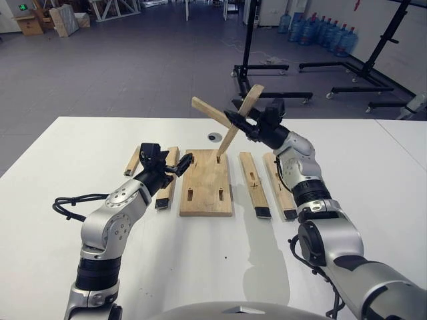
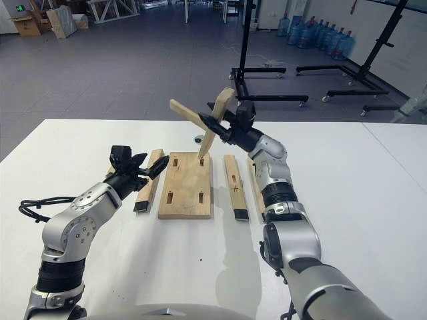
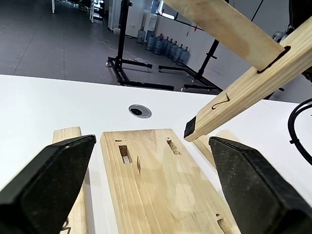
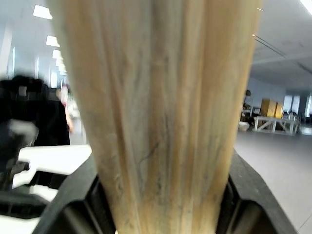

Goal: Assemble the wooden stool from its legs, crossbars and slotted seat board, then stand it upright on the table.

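Between the fingers [image 4: 246, 192] of my right gripper [image 1: 244, 124] sat a wooden leg [image 1: 230, 140], clamped firmly on both sides and tilted. A crossbar [image 1: 208, 110] met it just below my grip, joined through a notch. Below my right fingers the leg ran down to its dark-tipped end, which hung by the far right slot [image 3: 172, 146] of the seat board [image 1: 207, 183]. I could not tell whether that tip touched the wood.

My left gripper [image 1: 170, 161] was spread wide with nothing in it, held above the left side of the board. In the left wrist view, its fingers [image 3: 48, 185] framed the board's far end. Under and just outside my left fingers lay two loose pieces [image 1: 167, 179] flat on the white table [image 1: 67, 153]. Beyond the board's other side, below my right arm, two more loose sticks [image 1: 253, 183] lay side by side, well apart from my left fingers.
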Robot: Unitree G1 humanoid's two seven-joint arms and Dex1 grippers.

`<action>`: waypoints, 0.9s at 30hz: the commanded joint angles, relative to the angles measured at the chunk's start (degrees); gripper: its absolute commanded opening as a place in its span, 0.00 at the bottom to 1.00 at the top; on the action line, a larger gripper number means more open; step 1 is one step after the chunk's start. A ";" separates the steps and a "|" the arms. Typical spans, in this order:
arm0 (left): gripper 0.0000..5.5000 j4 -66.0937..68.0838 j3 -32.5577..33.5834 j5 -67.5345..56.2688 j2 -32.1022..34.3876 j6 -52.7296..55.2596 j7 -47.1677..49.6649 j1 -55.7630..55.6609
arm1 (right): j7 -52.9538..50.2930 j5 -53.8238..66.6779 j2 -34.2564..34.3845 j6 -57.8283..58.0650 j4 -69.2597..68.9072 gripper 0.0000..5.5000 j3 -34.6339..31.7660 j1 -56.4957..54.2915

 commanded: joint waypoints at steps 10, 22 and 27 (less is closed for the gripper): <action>0.78 1.49 -0.92 2.80 -1.83 -1.06 -1.32 1.19 | 7.35 -3.82 0.51 -11.48 14.47 0.37 -1.42 -7.35; 0.78 1.76 -1.64 4.44 -3.27 -1.72 -2.21 1.81 | 9.68 -4.20 0.17 -10.14 18.45 0.37 -3.95 -8.21; 0.78 1.88 -1.71 5.11 -3.64 -1.93 -2.78 1.77 | 8.98 -3.50 0.48 -11.52 18.43 0.37 -5.65 -9.13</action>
